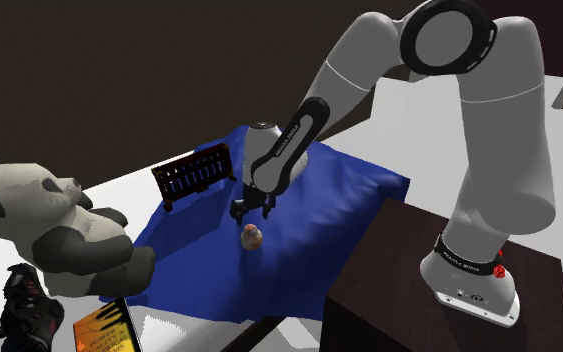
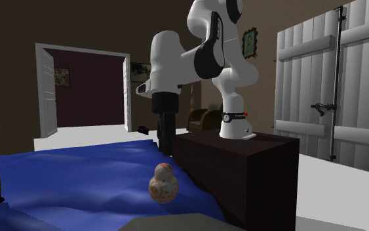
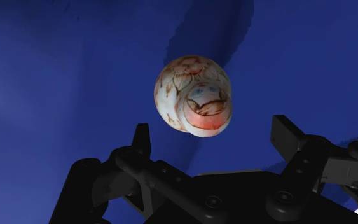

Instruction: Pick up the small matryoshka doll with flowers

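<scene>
Black with red marks, one sneaker (image 1: 24, 305) lies at the near corner of the shoulder view, beside a single orange card with dark print (image 1: 104, 330). Just behind them slumps one large grey-and-cream panda plush (image 1: 49, 225), its paw overlapping the edge of one rumpled deep-blue cloth (image 1: 319, 220). At the shoulder view's lower right stands the dark box stand (image 1: 409, 300) that carries the single white arm. On the cloth, near its middle, sits one small rounded matryoshka doll, cream with reddish-brown painted markings (image 1: 252, 237). The all-black two-finger gripper (image 1: 252, 210) hangs close above it, and the wrist view shows its two fingers spread apart with the doll beyond and between them, touched by neither. Farther back, at the cloth's far edge, stands one dark rack with rows of beads, like an abacus (image 1: 197, 175).
</scene>
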Available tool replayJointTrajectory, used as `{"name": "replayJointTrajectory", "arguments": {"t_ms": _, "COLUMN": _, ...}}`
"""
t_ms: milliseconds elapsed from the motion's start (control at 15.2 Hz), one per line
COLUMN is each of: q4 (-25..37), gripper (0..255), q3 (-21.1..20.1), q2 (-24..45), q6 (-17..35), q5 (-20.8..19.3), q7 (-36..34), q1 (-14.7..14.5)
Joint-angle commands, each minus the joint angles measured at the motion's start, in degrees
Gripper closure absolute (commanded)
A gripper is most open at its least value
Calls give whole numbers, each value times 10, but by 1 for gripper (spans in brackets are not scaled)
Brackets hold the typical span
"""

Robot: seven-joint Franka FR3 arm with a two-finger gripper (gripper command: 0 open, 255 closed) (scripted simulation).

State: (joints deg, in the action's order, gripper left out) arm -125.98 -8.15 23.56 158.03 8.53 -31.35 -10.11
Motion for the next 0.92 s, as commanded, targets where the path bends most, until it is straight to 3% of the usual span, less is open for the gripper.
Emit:
{"name": "replayJointTrajectory", "arguments": {"t_ms": 0, "q4": 12, "gripper": 0, "q3": 2, "q2": 23, "q6": 13, "q5": -3, "q7": -6, "q1": -6}}
{"name": "replayJointTrajectory", "arguments": {"t_ms": 528, "q4": 22, "gripper": 0, "q3": 3, "q2": 70, "q6": 51, "q5": -3, "q7": -1, "q1": -7}}
{"name": "replayJointTrajectory", "arguments": {"t_ms": 594, "q4": 23, "gripper": 255, "q3": 3, "q2": 70, "q6": 50, "q5": -3, "q7": -1, "q1": -7}}
{"name": "replayJointTrajectory", "arguments": {"t_ms": 858, "q4": 22, "gripper": 255, "q3": 3, "q2": 70, "q6": 50, "q5": -3, "q7": -2, "q1": -7}}
